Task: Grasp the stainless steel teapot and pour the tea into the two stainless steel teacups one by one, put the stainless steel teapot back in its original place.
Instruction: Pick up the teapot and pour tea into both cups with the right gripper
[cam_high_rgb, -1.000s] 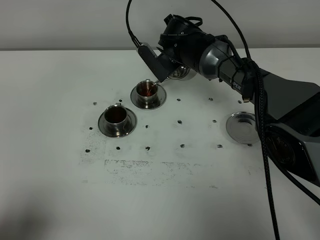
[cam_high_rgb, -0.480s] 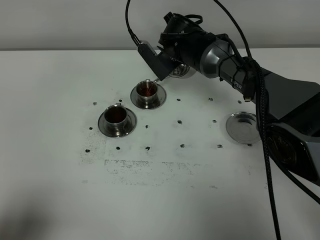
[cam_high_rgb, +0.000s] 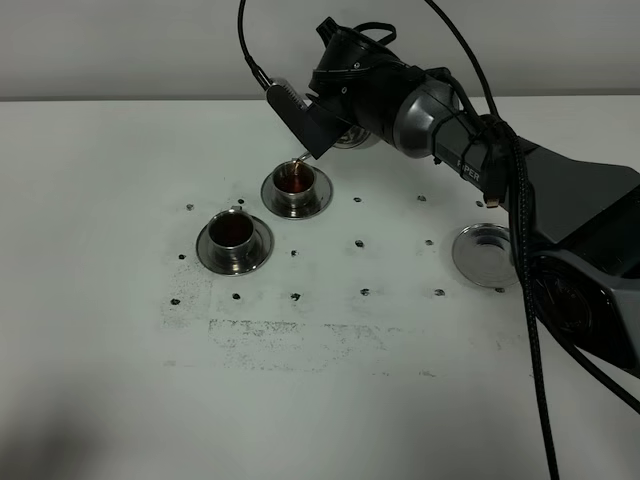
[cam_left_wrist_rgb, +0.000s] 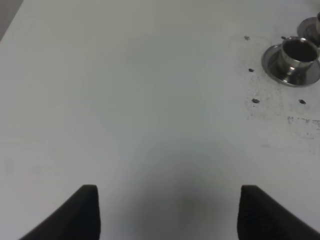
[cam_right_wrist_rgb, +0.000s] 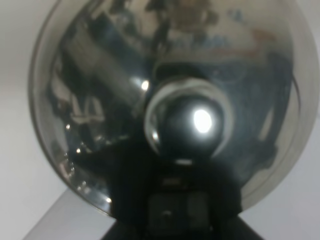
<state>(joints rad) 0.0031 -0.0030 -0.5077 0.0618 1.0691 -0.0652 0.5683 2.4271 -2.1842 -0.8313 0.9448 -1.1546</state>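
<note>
Exterior high view, read from left to right: the near teacup (cam_high_rgb: 234, 234) on its saucer is seen filled with dark tea, and the far teacup (cam_high_rgb: 296, 184) beside it also holds tea. Just above and behind the far teacup the stainless steel teapot (cam_high_rgb: 352, 137) is held tipped by the right jaws (cam_high_rgb: 318, 118), its spout tip (cam_high_rgb: 305, 159) reaching over the cup's rim. How the right jaws are set on the pot is hidden by the wrist, though the pot is clearly carried by them; in the right wrist view only the lid knob (cam_right_wrist_rgb: 187, 121) and domed lid fill the picture. The left jaws (cam_left_wrist_rgb: 167, 210) are spread and hold nothing, well away from the near teacup (cam_left_wrist_rgb: 298, 54).

The pour into the second cup is judged nearly complete. The tilt would best be eased back slowly, with the spout kept over the cup until dripping stops, before the pot is carried to the empty saucer (cam_high_rgb: 489, 255), well off to the right of the jaws.

The table (cam_high_rgb: 120, 380) is white, flat and matte, marked with dark specks and a scuffed patch; a pale wall (cam_high_rgb: 120, 50) is seen behind it.
</note>
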